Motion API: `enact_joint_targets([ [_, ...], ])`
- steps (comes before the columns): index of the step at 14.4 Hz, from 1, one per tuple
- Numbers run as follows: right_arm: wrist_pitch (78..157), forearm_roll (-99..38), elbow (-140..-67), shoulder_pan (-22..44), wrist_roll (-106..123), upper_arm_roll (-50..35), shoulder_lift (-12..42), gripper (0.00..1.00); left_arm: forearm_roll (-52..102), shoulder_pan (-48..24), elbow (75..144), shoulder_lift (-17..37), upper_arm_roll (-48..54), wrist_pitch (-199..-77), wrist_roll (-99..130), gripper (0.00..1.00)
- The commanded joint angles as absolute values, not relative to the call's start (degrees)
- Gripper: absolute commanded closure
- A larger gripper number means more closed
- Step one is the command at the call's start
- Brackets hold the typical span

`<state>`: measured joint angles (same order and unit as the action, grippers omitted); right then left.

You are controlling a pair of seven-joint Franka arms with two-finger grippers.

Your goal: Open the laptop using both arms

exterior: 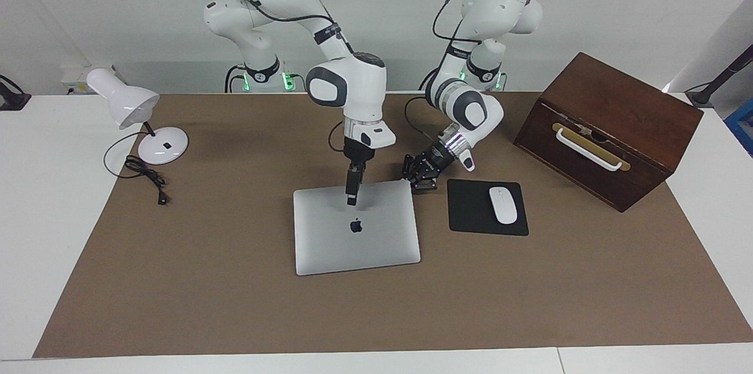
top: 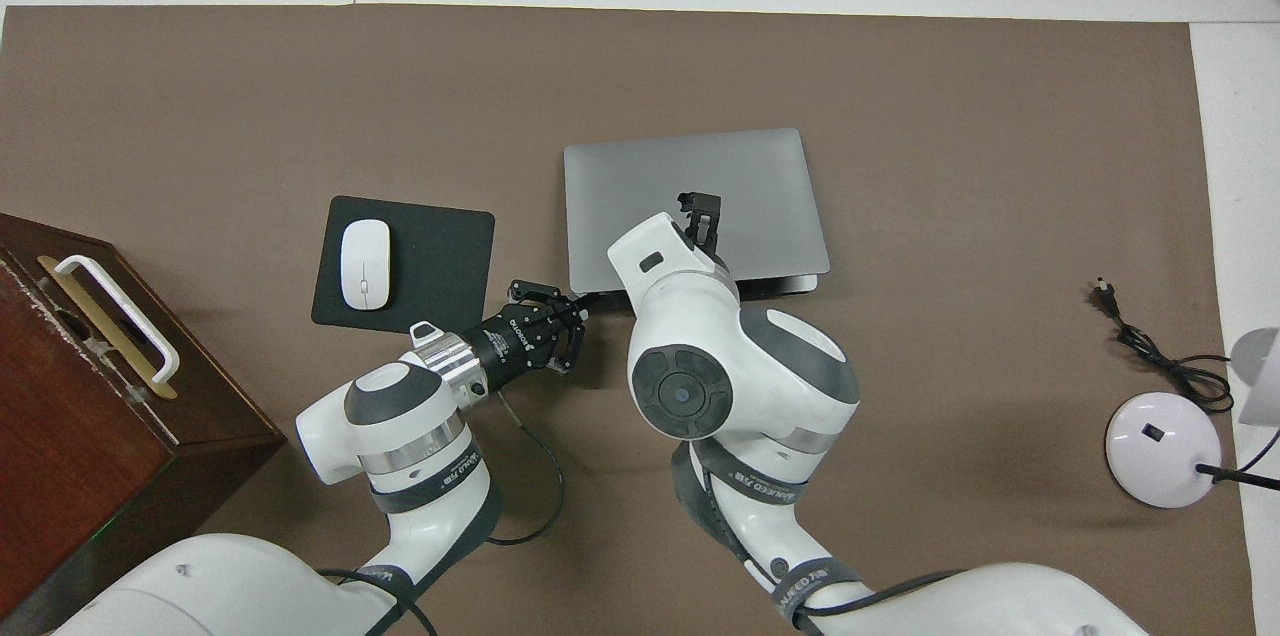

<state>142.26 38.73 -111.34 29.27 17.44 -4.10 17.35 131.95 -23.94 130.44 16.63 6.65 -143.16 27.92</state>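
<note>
The silver-grey laptop [exterior: 356, 227] [top: 640, 186] lies on the brown mat with its apple logo up. Its lid stands slightly lifted along the edge nearest the robots, where a strip of the base [top: 795, 284] shows beneath it. My left gripper [exterior: 420, 178] [top: 572, 314] is shut, its tips against the laptop's corner nearest the robots, beside the mouse pad. My right gripper [exterior: 351, 200] [top: 699, 208] points straight down, open, its tip at the lid just nearer the robots than the logo.
A black mouse pad [exterior: 467, 209] with a white mouse [exterior: 503, 204] lies beside the laptop toward the left arm's end. A brown wooden box [exterior: 609, 127] with a white handle stands at that end. A white desk lamp [exterior: 162, 144] and its cord are at the right arm's end.
</note>
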Motion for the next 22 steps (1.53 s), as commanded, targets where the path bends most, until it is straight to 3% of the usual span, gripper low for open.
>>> enact_joint_targets([
  [1,140.63,41.66,-108.20,29.09,16.26,-4.13,18.72,0.00,133.24,-22.86,129.81,18.72,6.06,-143.00,26.28,1.00],
  [22,137.55,44.56,-102.31,28.30,16.96,-4.13,18.46,0.00,133.33,-22.76,129.81,18.72,6.06,-143.44,26.28,1.00],
])
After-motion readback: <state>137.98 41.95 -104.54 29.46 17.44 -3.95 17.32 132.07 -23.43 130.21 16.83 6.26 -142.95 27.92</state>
